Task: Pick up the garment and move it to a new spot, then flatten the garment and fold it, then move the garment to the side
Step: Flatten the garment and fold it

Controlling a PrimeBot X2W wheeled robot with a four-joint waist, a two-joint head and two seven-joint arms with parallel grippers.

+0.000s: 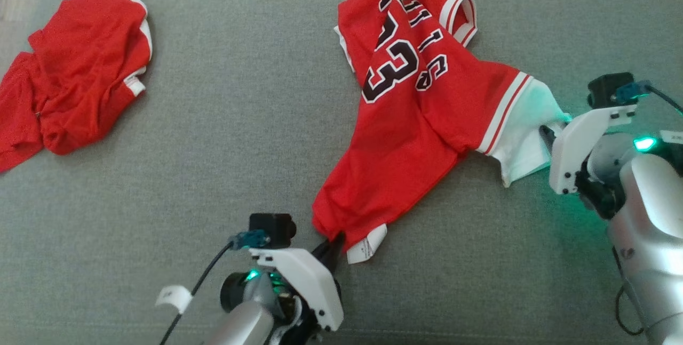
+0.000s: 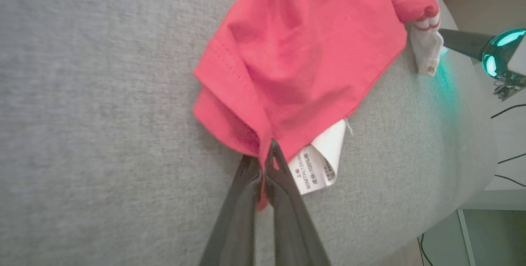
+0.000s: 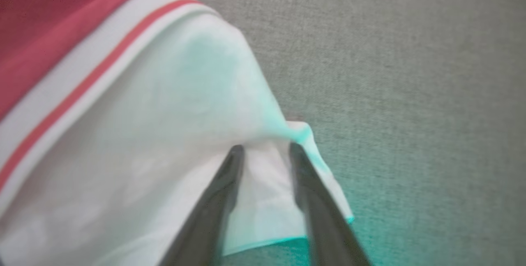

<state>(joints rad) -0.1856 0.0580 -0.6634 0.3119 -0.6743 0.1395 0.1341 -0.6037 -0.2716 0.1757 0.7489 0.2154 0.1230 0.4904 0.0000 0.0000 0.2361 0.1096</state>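
- Red jersey lies crumpled, centre-right on the grey fabric surface; white striped trim, white sleeve.
- Readable: black "33"; care tag print too small.
- Left tool pinched closed on the red hem.
- Right tool parted, white sleeve corner between its fingers.
- Second red garment well apart, far left.

Head above, wrists near shared garment

Soft even light, faint shadows, teal glow from arm lamp, right wrist view blurred throughout
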